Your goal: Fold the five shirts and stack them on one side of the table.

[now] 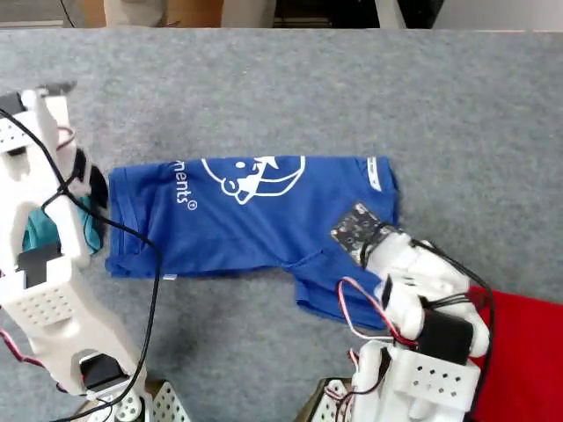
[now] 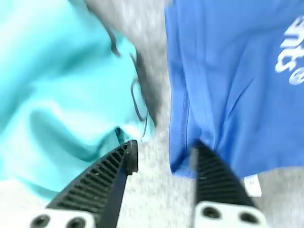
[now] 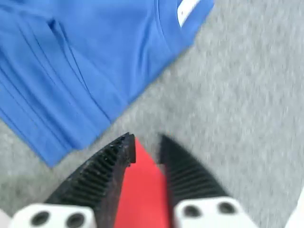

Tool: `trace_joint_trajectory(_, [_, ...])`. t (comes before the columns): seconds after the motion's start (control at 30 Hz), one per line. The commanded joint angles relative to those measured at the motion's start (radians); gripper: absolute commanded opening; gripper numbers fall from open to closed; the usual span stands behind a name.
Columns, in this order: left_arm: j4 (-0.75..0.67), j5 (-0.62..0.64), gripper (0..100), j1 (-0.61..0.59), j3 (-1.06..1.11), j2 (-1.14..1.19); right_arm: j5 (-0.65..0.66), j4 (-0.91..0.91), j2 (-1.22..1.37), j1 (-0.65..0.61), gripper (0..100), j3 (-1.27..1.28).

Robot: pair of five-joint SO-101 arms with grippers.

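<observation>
A blue shirt (image 1: 255, 215) with a white print lies folded in half lengthwise across the middle of the table. At its left edge my left gripper (image 2: 161, 156) hangs open over the gap between that blue shirt (image 2: 237, 80) and a crumpled teal shirt (image 2: 57, 95); one finger is over the blue hem. The teal shirt (image 1: 40, 230) lies partly under the left arm (image 1: 44, 264). My right gripper (image 3: 147, 145) is just off the blue shirt's (image 3: 80, 71) lower right corner, its jaws nearly together with nothing between them. A red shirt (image 1: 523, 352) lies at the front right.
Grey felt table (image 1: 440, 88) lies bare behind and to the right of the blue shirt. The right arm (image 1: 413, 299) covers the blue shirt's front right corner. Cables (image 1: 149, 281) trail from the left arm over the shirt's left end.
</observation>
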Motion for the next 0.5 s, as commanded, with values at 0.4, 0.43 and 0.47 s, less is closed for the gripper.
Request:
trace_joint_trajectory(0.4, [-0.249, 0.5, 2, 0.256, -0.037, 0.254, -0.417, -0.385, 0.716, -0.407, 0.5, -0.133])
trace_joint_trajectory(0.43, [-0.249, 0.5, 2, 0.256, -0.041, 0.278, -0.427, -0.385, 0.777, -0.409, 0.5, -0.174])
trace_joint_trajectory(0.47, [-0.249, 0.5, 2, 0.255, -0.051, 0.298, -0.43, -0.385, 0.835, -0.409, 0.5, -0.214])
